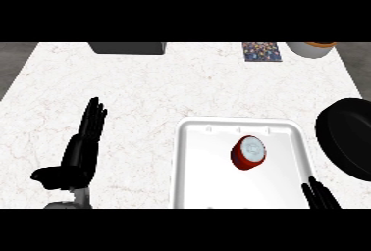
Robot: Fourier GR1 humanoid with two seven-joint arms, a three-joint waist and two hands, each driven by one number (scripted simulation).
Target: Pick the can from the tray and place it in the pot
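- Can, red-walled with a pale silvery lid, sits inside the white tray, slightly right of the tray's middle and tilted so its top faces up toward the viewer. Nothing touches it.
- Judging by its look, the can is rigid and smooth-sided, probably light, and likely to roll or slip if nudged. The safest hold seems to be across its curved red wall, fingers on one side and thumb on the other, not on the flat lid.
- Right hand shows only as dark straight fingers rising from the lower edge, over the tray's near right corner. They are uncurled and hold nothing, near the can but apart from it.
- Left hand rests on the marble counter well left of the tray, fingers straight and pointing away, thumb out to the side, holding nothing.
- Black pot lies just beyond the tray's right rim, partly cut off by the view's edge.
- Farthest away, along the back edge, sit a dark grey block, a flat patterned mat and a white bowl.
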